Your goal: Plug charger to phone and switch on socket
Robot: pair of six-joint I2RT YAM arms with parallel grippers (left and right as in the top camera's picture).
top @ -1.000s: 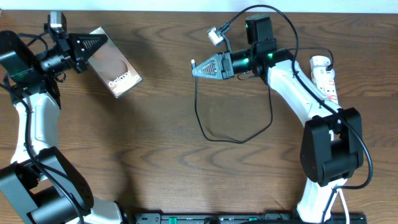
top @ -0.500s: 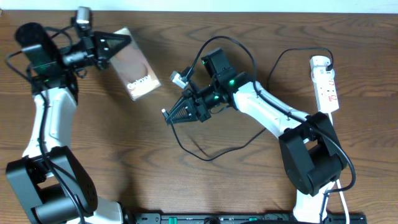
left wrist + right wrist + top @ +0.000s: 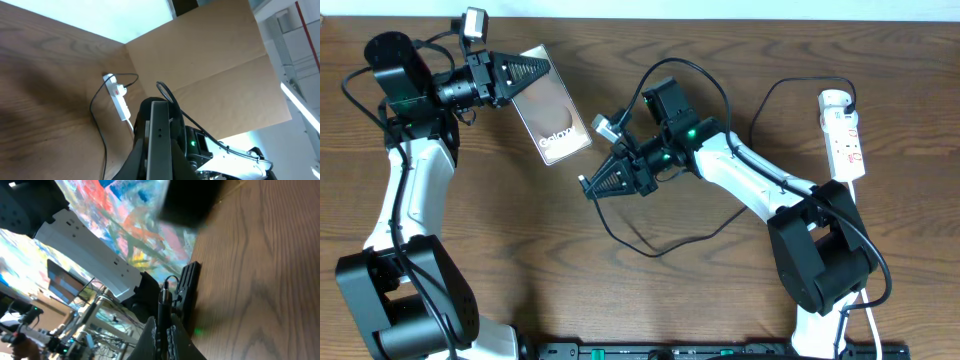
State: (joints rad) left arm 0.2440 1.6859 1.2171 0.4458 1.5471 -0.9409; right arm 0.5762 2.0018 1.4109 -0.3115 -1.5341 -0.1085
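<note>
L claw (image 3: pixel 542 68) is clenched on one short end of the phone (image 3: pixel 555 120), held tilted over the bench (image 3: pixel 540 260). R claw (image 3: pixel 590 184) is pinched on the charger (image 3: pixel 161 305) just behind the plug tip, which pokes out near the phone's free end, not touching. Phone looks stiff and slick, so best gripped across the edges; cable's light and limp, so hold close to the plug or it'll likely buckle. No bins/trays in shot, and the socket (image 3: pixel 844 135) sits far right, well apart.
</note>
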